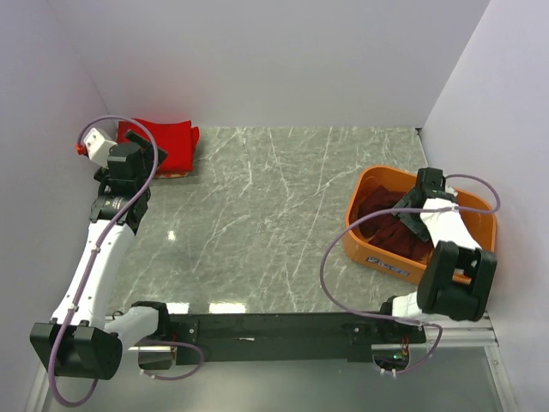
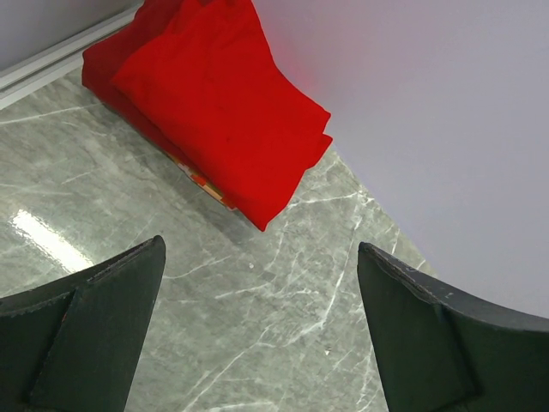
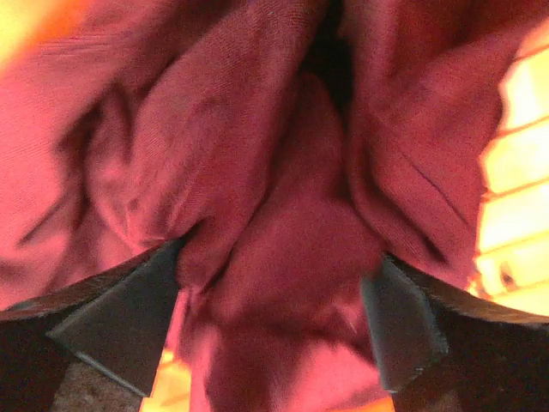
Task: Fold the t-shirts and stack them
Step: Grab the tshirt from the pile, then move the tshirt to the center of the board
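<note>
Right claw [image 3: 276,257], jaws apart astride the maroon t-shirt [image 3: 257,129], hangs wrist-down in the orange basket [image 1: 356,245] at three o'clock.

Top external: fixed above and behind the arm bases, looking down and forward over the whole table [image 1: 257,215]. Left wrist: looks down past the left gripper [image 2: 260,283] at the far-left corner, fairly near — the red t-shirts [image 2: 214,103] there also show top-left in the overhead view. Right wrist: very close, blurred, pointing past the right gripper [image 3: 270,292] into the maroon t-shirt [image 3: 283,215] — overhead, that spot is the orange basket [image 1: 377,260] at right.
</note>
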